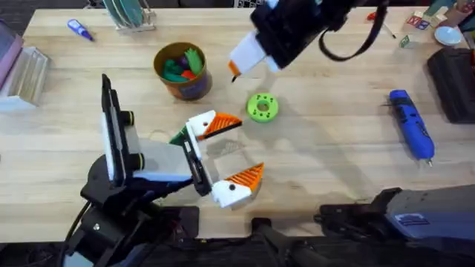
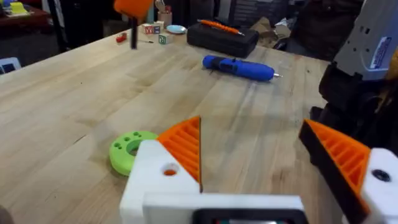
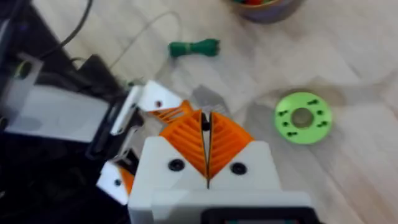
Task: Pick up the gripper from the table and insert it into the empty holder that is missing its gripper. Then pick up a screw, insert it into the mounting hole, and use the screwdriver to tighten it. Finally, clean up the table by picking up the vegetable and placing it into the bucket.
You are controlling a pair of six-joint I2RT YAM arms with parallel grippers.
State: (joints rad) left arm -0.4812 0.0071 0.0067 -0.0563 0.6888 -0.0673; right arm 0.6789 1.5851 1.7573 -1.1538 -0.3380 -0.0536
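Left gripper [image 1: 228, 153]: I see its orange-tipped fingers spread wide, low over the table [image 1: 334, 156].
Right gripper [image 3: 206, 144]: pads pressed together, nothing between.
Vegetable [image 3: 194, 48]: lying on the wood beside the left gripper.
Screwdriver [image 1: 410, 123]: flat, far right.

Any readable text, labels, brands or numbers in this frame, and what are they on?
No text can be read in full.
Blue sticker on the right arm's white housing, left wrist view: print too blurred to read.
Toy blocks at the table's far edge: red marks, too small to read.
Blue label on the right arm's base, overhead view: blurred, unreadable.
Screwdriver: no legible marking.
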